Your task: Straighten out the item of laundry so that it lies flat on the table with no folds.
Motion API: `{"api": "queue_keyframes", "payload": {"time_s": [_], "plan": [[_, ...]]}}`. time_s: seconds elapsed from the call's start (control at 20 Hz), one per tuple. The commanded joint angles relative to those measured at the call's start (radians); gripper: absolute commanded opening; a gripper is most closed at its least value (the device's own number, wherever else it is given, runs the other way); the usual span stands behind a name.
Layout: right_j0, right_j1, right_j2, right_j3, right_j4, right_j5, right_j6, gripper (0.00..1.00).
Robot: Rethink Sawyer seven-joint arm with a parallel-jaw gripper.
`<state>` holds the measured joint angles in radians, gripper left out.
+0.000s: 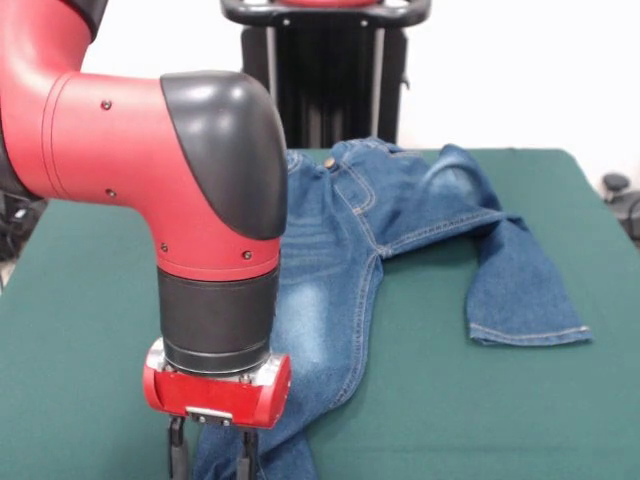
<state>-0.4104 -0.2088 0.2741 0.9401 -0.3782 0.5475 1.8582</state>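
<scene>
Green felt table [90, 330] carries the jeans [400, 215], waistband at twelve o'clock, one leg bent toward three. At six o'clock the gripper [212, 452] straddles the other leg's hem (grip unclear); pinch only the hem, then draw outward.

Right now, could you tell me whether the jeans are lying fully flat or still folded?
Still folded. The jeans have one leg bent sideways across the green table, creased near the knee; the other runs straight toward the claw.
</scene>
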Motion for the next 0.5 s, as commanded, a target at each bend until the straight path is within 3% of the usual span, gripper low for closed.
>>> {"api": "queue_keyframes", "payload": {"time_s": [0.05,0.5], "plan": [[0.061,0.025,0.073,0.053,-0.001,0.054,-0.059,1.0],[0.132,-0.062,0.006,0.107,0.044,0.145,0.082,1.0]]}}
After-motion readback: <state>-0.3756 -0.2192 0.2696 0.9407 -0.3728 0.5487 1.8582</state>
